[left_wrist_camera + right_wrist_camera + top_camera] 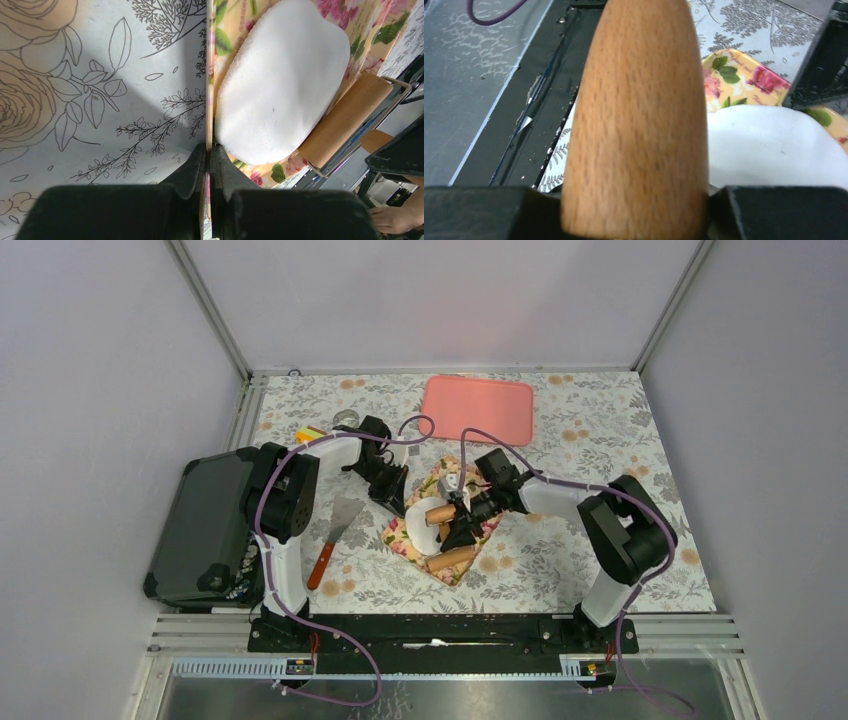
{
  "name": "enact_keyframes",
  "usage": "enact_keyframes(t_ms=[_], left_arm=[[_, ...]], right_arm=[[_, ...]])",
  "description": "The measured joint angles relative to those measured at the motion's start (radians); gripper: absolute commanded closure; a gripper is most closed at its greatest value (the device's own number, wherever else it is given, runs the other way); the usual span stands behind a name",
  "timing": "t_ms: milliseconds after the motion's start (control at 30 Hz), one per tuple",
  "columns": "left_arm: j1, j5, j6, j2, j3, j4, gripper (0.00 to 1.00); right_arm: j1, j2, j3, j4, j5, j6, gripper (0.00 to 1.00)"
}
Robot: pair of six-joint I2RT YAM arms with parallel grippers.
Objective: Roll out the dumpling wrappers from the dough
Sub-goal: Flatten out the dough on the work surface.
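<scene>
Here, the left gripper (207,152) has its two black fingers (190,170) pressed together on the thin edge of a floral mat (385,20). The right gripper (636,215) is clamped on a wooden rolling pin (639,110), one finger on each side of its tapered body. The dough (280,85), a smooth white flattened oval, lies on the mat just beside the left fingertips. The rolling pin rests against the side of the dough away from them. From above, the mat, dough and pin sit mid-table between the two arms. A pink tray (478,408) lies farther back. An orange-handled scraper (335,530) lies left of the mat, with a black case (205,525) beyond it.
</scene>
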Motion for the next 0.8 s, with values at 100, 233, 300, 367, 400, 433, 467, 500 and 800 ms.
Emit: enact_keyframes(t_ms=[100, 233, 300, 367, 400, 433, 467, 500, 800], left_arm=[[0.000, 0.000, -0.001, 0.000, 0.000, 0.000, 1.00], [0.000, 0.000, -0.001, 0.000, 0.000, 0.000, 1.00], [0.000, 0.000, -0.001, 0.000, 0.000, 0.000, 1.00], [0.000, 0.000, -0.001, 0.000, 0.000, 0.000, 1.00], [0.000, 0.000, -0.001, 0.000, 0.000, 0.000, 1.00], [0.000, 0.000, 0.000, 0.000, 0.000, 0.000, 1.00], [0.000, 0.000, 0.000, 0.000, 0.000, 0.000, 1.00], [-0.002, 0.000, 0.000, 0.000, 0.000, -0.001, 1.00], [-0.006, -0.001, 0.007, 0.017, 0.024, -0.030, 1.00]], right_arm=[[-0.007, -0.057, -0.053, 0.132, 0.055, 0.155, 1.00], [-0.054, -0.064, -0.064, 0.399, 0.120, 0.415, 1.00], [-0.074, -0.060, -0.057, 0.501, 0.152, 0.496, 1.00], [-0.090, -0.033, -0.032, 0.571, 0.176, 0.544, 1.00], [-0.091, -0.015, -0.018, 0.589, 0.185, 0.553, 1.00], [-0.092, 0.008, -0.003, 0.598, 0.190, 0.555, 1.00], [-0.091, 0.030, 0.008, 0.596, 0.192, 0.549, 1.00], [-0.091, 0.048, 0.013, 0.586, 0.192, 0.534, 1.00], [-0.093, 0.058, 0.030, 0.377, 0.072, 0.217, 1.00]])
